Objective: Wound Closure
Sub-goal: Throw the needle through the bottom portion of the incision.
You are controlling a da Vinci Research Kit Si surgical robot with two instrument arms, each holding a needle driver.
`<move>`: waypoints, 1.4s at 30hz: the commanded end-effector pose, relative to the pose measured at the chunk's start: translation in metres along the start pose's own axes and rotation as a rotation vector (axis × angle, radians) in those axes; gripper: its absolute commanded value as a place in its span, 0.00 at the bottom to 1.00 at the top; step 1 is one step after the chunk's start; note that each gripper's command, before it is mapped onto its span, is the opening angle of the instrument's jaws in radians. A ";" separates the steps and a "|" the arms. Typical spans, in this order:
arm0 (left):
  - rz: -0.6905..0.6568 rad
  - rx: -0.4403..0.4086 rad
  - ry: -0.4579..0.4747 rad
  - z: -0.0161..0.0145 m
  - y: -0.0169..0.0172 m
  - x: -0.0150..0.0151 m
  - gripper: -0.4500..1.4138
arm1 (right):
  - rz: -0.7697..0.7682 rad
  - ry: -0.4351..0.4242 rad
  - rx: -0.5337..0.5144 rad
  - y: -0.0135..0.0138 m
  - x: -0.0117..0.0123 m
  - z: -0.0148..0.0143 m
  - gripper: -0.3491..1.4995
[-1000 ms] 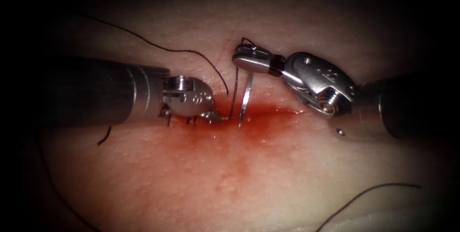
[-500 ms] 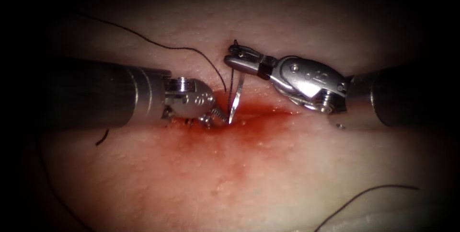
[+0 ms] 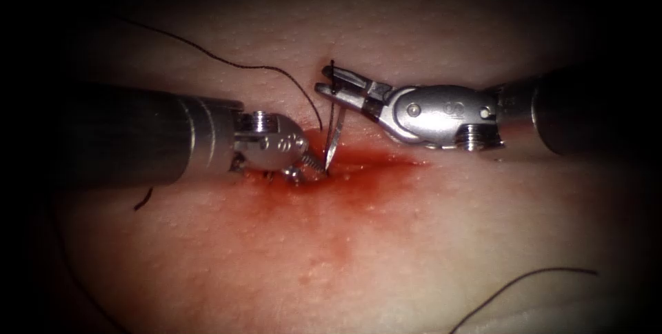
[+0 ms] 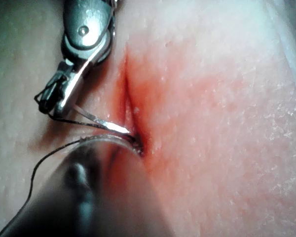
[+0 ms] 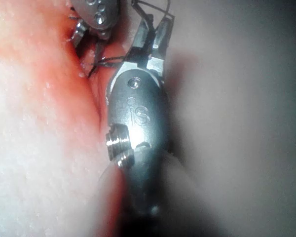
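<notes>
Red fluid (image 3: 358, 168) pools along the cut (image 3: 376, 161) in the tissue (image 3: 414, 251), endoscope view. Right tool (image 3: 331, 85) comes in from the right, jaws open at the needle (image 3: 335, 134) near its thread end, above the cut. Needle hangs down from the jaws, tip at the cut's left end; can't tell if the tip is in the tissue. Left tool (image 3: 307, 168) sits at the cut's left end, tips down at the tissue just beside the needle tip; can't tell what it holds or how its jaws stand. Thread (image 3: 234, 65) runs from the needle end down to the cut; another strand (image 3: 524, 282) lies on the tissue well apart, lower right.

Left wrist view: right tool's jaws stand open at the needle (image 4: 96, 118), tip at the cut edge (image 4: 133, 123). Thread (image 4: 44, 163) loops beside it.

Right wrist view: right tool (image 5: 150, 32) jaws open at the needle end, thread (image 5: 153, 7) around them. Left tool (image 5: 89, 34) touches the tissue (image 5: 34, 148) by the red cut.
</notes>
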 end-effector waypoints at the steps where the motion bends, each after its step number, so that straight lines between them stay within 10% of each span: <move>1: 0.000 0.001 0.001 0.0005 -0.0006 0.0003 0.43 | -0.005 0.000 0.005 -0.0007 -0.0008 0.0005 0.00; 23: -0.022 0.058 0.062 -0.0019 0.0000 0.0020 0.44 | 0.000 -0.034 0.050 -0.0046 -0.0035 -0.0007 0.00; 42: -0.033 0.402 0.332 -0.0097 0.0048 0.0051 0.35 | 0.144 -0.034 0.034 -0.0017 -0.0026 -0.0011 0.00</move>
